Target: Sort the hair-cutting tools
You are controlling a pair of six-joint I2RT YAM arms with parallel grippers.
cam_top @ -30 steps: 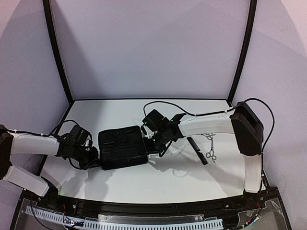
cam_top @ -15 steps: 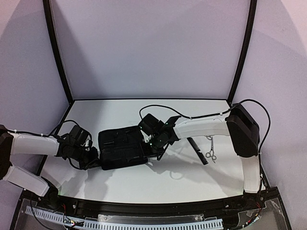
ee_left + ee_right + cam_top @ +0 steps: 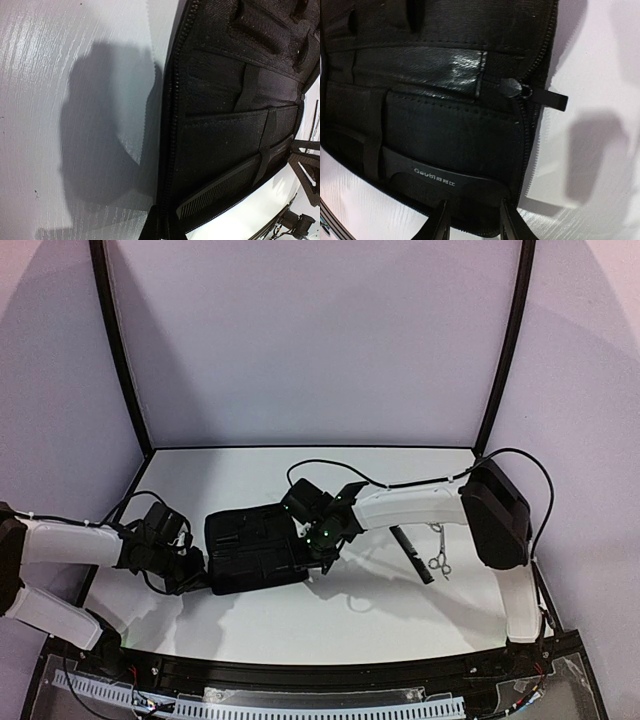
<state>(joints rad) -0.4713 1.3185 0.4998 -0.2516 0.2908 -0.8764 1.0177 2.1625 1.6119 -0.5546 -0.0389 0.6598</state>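
One comb (image 3: pixel 440 177) lies in the case (image 3: pixel 240 540), along the side of it that faces the desk's (image 3: pixel 400 480) near edge. In the left wrist view its teeth run under a strap.

The right gripper (image 3: pixel 471 215) hangs at the case's near right corner with its fingers parted either side of the comb's edge. Whether they touch it is unclear.

The second comb (image 3: pixel 412 554) and the scissors (image 3: pixel 438 548) lie loose toward the desk's right edge.

The step in hand appears to be seating this comb. The next move likely calls for backing out without dragging it, then fetching a loose tool.

The left gripper (image 3: pixel 190 572) sits at the case's near left corner. Its fingers are closed together. The case's pockets are black on black and hard to separate.
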